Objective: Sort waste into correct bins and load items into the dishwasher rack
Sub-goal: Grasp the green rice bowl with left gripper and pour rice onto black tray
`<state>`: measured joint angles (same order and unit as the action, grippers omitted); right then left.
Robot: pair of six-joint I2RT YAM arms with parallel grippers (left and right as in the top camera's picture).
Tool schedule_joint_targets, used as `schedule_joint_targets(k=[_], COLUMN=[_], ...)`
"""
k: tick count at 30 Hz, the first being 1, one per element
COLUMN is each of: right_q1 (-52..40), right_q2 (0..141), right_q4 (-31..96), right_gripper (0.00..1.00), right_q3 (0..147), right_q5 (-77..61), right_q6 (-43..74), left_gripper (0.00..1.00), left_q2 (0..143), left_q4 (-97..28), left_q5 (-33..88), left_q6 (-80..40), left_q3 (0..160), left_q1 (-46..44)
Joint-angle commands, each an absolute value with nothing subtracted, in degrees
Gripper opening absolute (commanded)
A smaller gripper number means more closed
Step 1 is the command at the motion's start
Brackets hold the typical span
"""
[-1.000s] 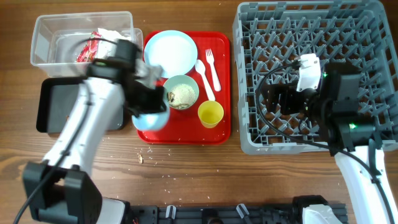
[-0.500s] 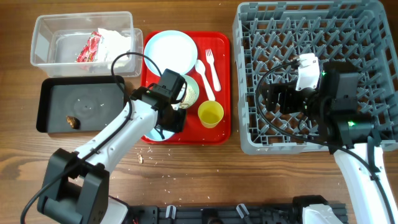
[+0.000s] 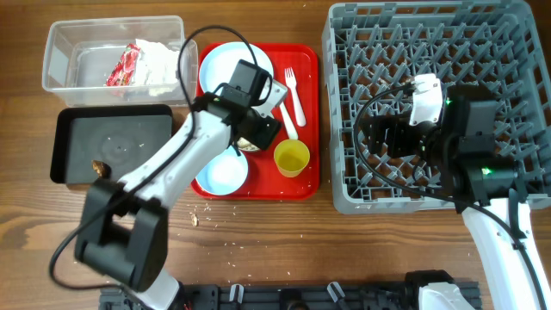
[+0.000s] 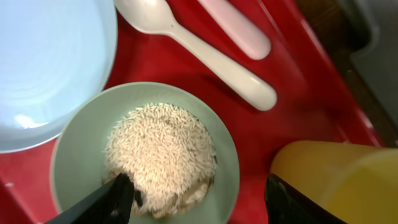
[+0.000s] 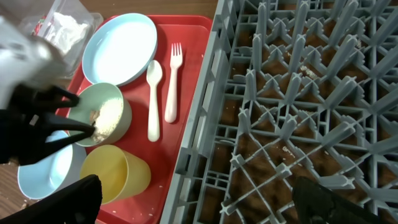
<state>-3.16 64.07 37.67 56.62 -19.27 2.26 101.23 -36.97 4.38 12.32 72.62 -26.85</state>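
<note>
1. The left gripper (image 4: 199,194) hangs over the green bowl (image 4: 74,155) of rice scraps (image 4: 158,155) on the red tray (image 4: 292,93). Its fingers are spread wide and clasp nothing: one tip is above the rice, the other outside the rim beside the yellow cup (image 4: 336,174).
2. The right gripper (image 5: 196,183) hovers over the rack (image 5: 298,93), fingers wide apart and empty.
3. The wrapper (image 3: 123,65) and napkin (image 3: 159,53) lie in the clear tub (image 3: 65,52).
4. The plate (image 3: 225,65), fork (image 3: 294,95), spoon (image 3: 282,108) and empty blue bowl (image 3: 222,172) sit on the red tray.

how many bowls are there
2. The green bowl with scraps sits mid tray under the left gripper; the blue bowl, empty, at its front left corner. None seem hidden.
</note>
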Motion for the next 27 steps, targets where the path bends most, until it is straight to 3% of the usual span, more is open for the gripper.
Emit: schedule_joint_targets(k=[1,5,17,22,24,27], right_q1=[-2.9,-2.9,-2.9,-2.9,-2.9,-2.9], right_q2=[64.3,64.3,64.3,64.3,64.3,64.3], right_q4=[37.4,37.3,36.9,36.9,36.9,36.9], right_gripper=[1.0,1.0,1.0,1.0,1.0,1.0], right_q3=[57.6,57.6,57.6,57.6,57.6,57.6], right_q5=[-19.6,-19.6,-19.6,-19.6,-19.6,-19.6], right_q6=[1.7,1.7,1.6,1.7,1.7,1.6], left_gripper=[0.68,0.63,0.22,0.16,0.08,0.04], left_q2=[105.3,107.3,113.0,111.3,109.3,104.6], left_q4=[-34.4,-33.6,-34.0,-33.6,-33.6,-33.9], left_q5=[7.1,7.5,7.9,7.8,7.6,7.4], left_q6=[14.6,14.6,14.1,8.2,5.3,1.7], left_q3=[73.0,73.0,73.0,73.0,73.6,75.4], left_q1=[-26.9,-27.3,-27.5,-27.5,-27.5,-27.5])
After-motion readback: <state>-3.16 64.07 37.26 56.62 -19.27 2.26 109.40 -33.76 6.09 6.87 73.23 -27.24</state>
